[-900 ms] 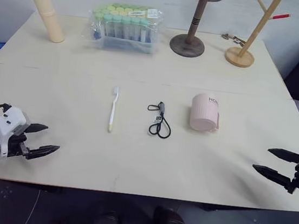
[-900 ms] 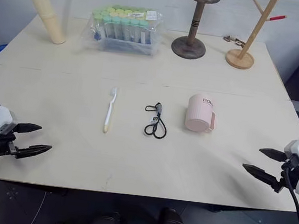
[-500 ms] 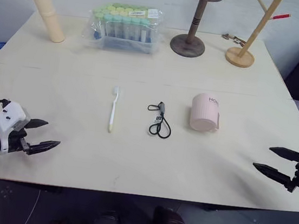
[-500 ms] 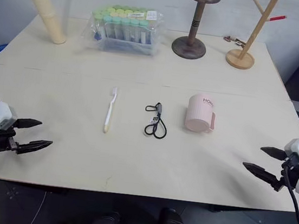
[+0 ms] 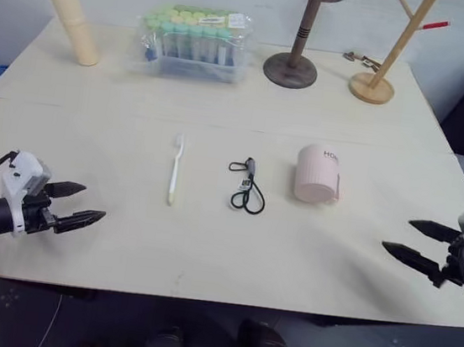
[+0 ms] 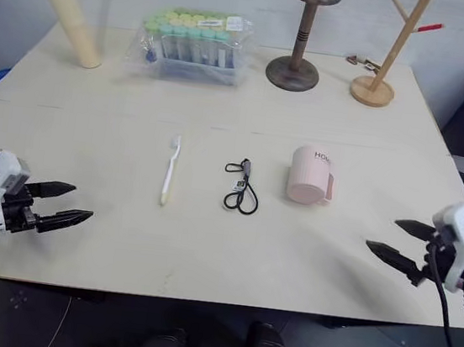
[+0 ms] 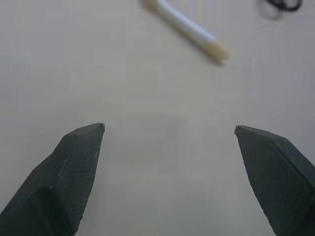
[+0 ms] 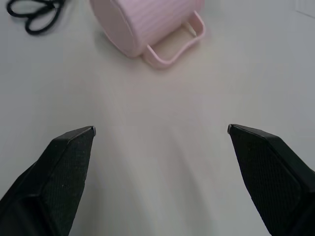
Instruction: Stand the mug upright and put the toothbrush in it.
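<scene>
You had both grippers low over the near edge of the pale wooden table [image 5: 205, 255], well apart from each other. The left gripper [image 5: 76, 203] sat at the near left with its two black fingers spread wide and nothing between them; the right gripper [image 5: 410, 240] at the near right stood just as wide, also empty, its tips pointing inward.

Farther in, across the middle of the table, your slim white toothbrush with the pale yellow handle end [image 5: 175, 169] lay flat, bristle head away from you. Beside it to the right lay a black looped cord [image 5: 247, 190], then the small pale pink ribbed mug with a handle [image 5: 317, 175], apparently mouth-down, lettering on its side.

Along the far edge stood a tall cream cylinder [image 5: 71, 17], leaning, a clear plastic pack of capped tubes [image 5: 196, 40], a dark wooden pedestal stand [image 5: 298, 31] and a light wooden branching rack [image 5: 389, 49].
</scene>
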`<move>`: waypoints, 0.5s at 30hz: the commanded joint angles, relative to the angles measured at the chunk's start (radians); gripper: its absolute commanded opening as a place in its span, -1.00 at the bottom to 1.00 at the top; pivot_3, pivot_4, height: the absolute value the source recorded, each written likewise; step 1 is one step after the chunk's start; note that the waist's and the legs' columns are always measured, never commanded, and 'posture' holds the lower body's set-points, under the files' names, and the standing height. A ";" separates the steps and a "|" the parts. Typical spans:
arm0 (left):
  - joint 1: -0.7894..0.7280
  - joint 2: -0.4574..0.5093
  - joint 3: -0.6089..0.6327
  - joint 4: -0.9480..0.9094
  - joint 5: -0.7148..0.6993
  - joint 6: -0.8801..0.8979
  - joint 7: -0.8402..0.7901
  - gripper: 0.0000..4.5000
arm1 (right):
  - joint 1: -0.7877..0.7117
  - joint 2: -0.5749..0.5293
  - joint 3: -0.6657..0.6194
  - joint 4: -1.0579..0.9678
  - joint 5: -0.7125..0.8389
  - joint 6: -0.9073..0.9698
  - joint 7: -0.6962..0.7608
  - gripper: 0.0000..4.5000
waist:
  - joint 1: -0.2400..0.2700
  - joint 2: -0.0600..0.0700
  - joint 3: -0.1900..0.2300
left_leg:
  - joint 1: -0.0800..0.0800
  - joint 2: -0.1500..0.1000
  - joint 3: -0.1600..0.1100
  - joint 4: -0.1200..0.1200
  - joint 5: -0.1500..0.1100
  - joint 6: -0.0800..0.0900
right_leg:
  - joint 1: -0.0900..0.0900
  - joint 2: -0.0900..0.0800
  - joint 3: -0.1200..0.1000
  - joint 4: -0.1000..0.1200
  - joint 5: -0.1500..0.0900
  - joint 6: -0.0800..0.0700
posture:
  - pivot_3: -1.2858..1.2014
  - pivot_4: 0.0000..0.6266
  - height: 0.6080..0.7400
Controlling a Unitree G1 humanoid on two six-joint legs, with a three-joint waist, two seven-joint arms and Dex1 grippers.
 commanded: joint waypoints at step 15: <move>-0.334 0.178 -0.151 -0.295 -0.183 0.210 0.016 1.00 | -0.700 0.650 0.606 0.100 -0.094 0.329 -0.855 0.99 | -0.016 -0.002 0.001 | -0.003 -0.003 0.001 0.000 0.001 -0.003 | -0.002 0.002 -0.003 0.001 -0.001 -0.001 | 0.03 -0.52 1.00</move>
